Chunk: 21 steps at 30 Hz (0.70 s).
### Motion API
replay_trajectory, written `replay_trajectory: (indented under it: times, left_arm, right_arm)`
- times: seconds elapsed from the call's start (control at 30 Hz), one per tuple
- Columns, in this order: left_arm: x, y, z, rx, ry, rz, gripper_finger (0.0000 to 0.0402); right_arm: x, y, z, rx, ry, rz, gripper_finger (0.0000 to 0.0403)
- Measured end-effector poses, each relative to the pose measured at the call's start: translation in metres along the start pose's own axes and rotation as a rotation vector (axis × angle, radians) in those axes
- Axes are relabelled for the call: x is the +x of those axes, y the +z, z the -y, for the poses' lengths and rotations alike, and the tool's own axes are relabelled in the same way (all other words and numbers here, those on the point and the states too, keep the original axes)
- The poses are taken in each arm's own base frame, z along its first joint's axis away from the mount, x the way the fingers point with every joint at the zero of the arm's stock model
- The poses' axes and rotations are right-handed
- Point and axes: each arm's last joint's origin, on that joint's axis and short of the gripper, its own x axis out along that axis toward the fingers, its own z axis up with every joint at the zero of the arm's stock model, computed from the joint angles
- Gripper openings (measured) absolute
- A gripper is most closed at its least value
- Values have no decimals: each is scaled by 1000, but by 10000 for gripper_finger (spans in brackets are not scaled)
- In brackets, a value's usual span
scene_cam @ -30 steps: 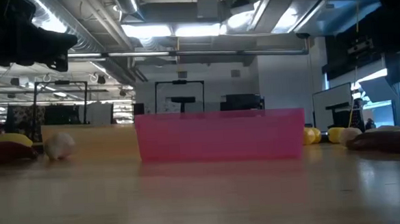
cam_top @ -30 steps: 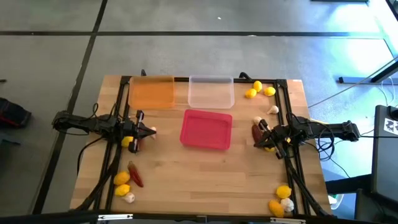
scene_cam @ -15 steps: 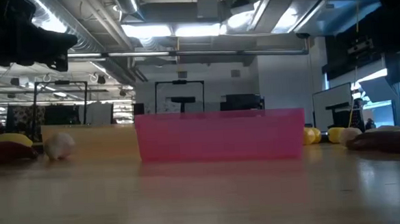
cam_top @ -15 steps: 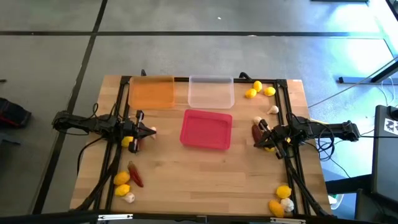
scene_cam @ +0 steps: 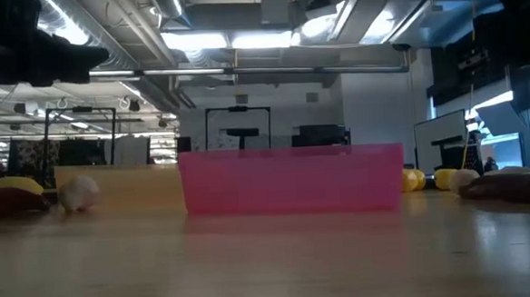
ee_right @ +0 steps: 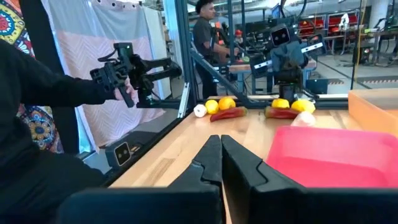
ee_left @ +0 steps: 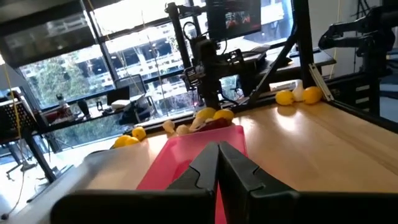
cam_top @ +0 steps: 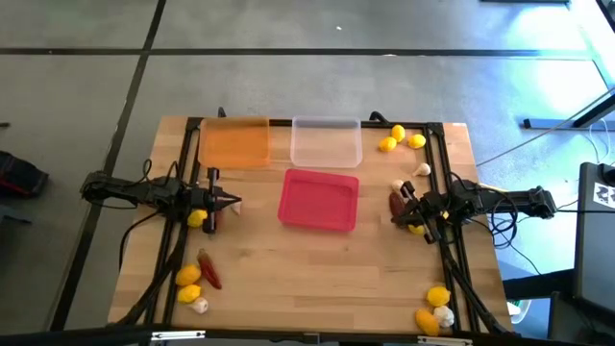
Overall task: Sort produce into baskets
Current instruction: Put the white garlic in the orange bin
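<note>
1. The counter [cam_top: 317, 269] carries three trays near its middle and far edge, with produce scattered in clusters at its corners and sides. Nothing looks sorted yet, so the whole job is left.
2. The pink-red tray [cam_top: 319, 200] sits centrally and appears empty.
3. The orange tray [cam_top: 234, 143] and clear tray [cam_top: 327, 142] stand side by side behind it; both seem empty, though the clear one is hard to read.
4. The left end effector [cam_top: 229, 202] hovers just left of the pink-red tray, fingers pressed together, holding nothing.
5. The right end effector [cam_top: 402, 204] hangs just right of that tray, likewise pressed together and empty.
6. Lemons [cam_top: 402, 137], garlic [cam_top: 422, 170] and chilies [cam_top: 209, 268] all lie loose.
</note>
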Motion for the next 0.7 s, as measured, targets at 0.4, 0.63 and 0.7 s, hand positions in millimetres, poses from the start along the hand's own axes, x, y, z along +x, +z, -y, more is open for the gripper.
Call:
replay_trajectory:
  times: [0.4,0.63,0.7]
  left_arm:
    - [0,7,-2,-93,18,77,5]
    - [-2,15,-10,-60,214,123,5]
    - [-3,17,-11,-36,258,137,5]
  right_arm:
    - [-8,3,20,-147,-769,30,7]
    - [-10,3,22,-177,-852,13,7]
    - [-10,3,22,-154,-849,24,7]
